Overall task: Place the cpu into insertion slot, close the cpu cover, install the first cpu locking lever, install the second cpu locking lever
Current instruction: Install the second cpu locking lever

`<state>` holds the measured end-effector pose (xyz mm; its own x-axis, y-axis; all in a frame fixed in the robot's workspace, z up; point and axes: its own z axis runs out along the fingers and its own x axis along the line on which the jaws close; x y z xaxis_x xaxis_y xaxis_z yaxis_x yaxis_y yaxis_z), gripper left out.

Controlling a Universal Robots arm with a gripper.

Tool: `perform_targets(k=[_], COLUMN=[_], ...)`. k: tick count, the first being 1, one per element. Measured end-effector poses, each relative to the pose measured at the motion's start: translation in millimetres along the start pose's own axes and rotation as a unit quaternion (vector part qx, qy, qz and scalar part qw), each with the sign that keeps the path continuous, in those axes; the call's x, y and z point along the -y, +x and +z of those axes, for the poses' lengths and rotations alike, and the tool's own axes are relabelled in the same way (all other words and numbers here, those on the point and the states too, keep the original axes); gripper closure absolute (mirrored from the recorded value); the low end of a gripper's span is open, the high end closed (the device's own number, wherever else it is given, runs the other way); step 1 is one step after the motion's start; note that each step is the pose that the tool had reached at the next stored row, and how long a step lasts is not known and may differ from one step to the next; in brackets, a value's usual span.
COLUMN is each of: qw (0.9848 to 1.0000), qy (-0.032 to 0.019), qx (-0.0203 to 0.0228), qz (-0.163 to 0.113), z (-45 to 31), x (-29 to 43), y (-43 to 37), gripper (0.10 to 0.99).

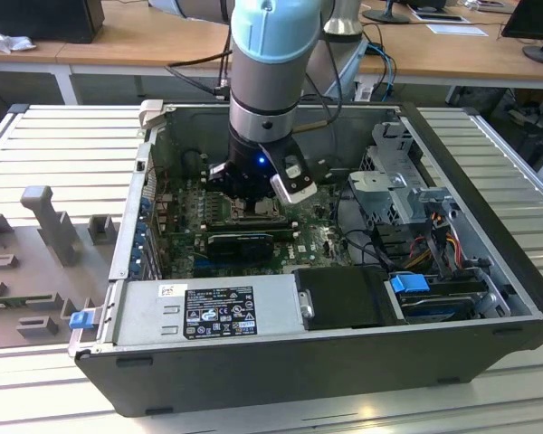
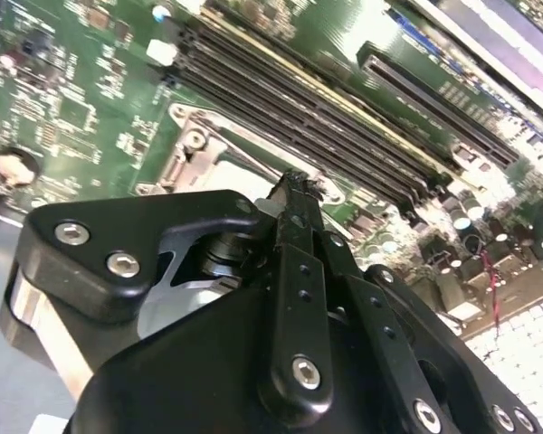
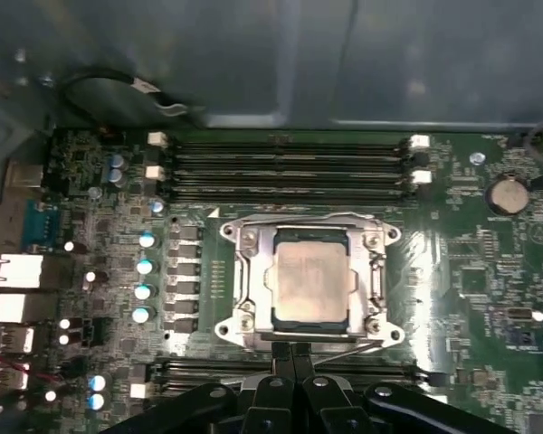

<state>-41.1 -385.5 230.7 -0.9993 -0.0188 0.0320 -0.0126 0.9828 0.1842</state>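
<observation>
Silvery-beige cpu (image 3: 309, 286) seated, cpu cover (image 3: 309, 237) closed

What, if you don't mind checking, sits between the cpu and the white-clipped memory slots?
In the first wrist view, only the silvery cpu cover's frame and a strip of green board lie between the cpu and the memory slots.

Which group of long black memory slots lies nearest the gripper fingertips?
The memory slots just beside the gripper, not the group beyond the cpu.

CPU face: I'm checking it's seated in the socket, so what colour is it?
Pale silvery-beige, the cpu shows best in the first wrist view.
</observation>
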Motion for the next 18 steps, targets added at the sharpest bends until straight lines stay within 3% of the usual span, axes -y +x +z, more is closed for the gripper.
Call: perform_targets(k=[6,10,12,13,14,18], qw=[0.9999,0.9998,0.9997,0.9996,0.9994,0.9987], qy=[0.0002,-0.0029,-0.0101,-0.0194,-0.0250,-0.0433], qx=[-0.0025,-0.0033,-0.0028,-0.0023,-0.0019,0.0000], qz=[-0.014,-0.021,-0.021,-0.022,-0.022,-0.025], z=[13.7,15.1,14.8,14.6,14.6,14.3], x=[2.5,5.4,7.3,8.3,8.8,10.9], y=[2.9,11.0,12.9,14.2,14.7,17.4], gripper=[0.980,0.980,0.980,0.980,0.980,0.980])
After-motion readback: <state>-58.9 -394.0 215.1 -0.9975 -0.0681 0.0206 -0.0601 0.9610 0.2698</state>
